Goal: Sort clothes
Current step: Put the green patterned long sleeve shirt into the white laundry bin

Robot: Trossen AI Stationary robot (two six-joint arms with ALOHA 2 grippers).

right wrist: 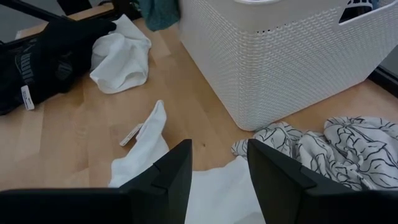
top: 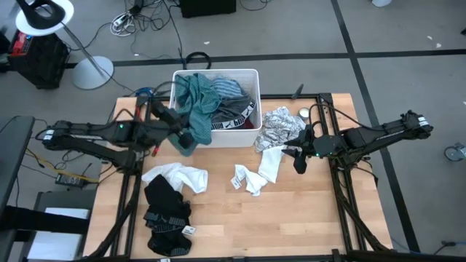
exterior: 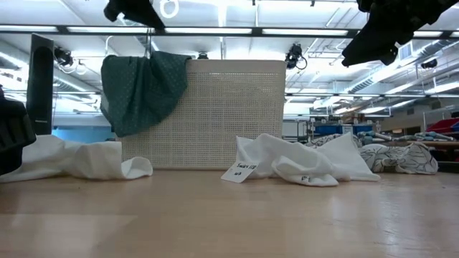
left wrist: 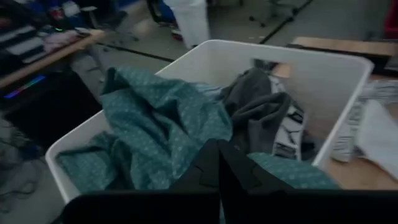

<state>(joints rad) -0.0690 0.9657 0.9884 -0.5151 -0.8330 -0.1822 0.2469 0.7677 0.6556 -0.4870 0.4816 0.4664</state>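
Observation:
The teal garment [top: 196, 98] lies partly in the white tub [top: 255, 73] and drapes over the left end of its near wall, down the outside [exterior: 140, 89]. My left gripper [top: 183, 137] is at the tub's near left corner, shut on nothing. In the tub also lie grey and striped clothes [top: 233, 109]. My right gripper [right wrist: 219, 168] hangs open above a white garment [top: 271, 164], right of the tub, touching nothing. A white-grey patterned garment [top: 280, 127] lies against the tub's right wall. My left gripper has nothing between its shut fingers [left wrist: 221, 165]. It points slightly downward toward the tub. Teal cloth [left wrist: 280, 174] shows on both sides of the fingers. The garment hangs slack below the gripper, against the tub's outer wall [exterior: 150, 64].
On the table's near left lie a white garment [top: 178, 177] and a black one [top: 166, 211]. A small white piece with a tag [top: 247, 178] lies at the middle. Bare wood lies toward the near right.

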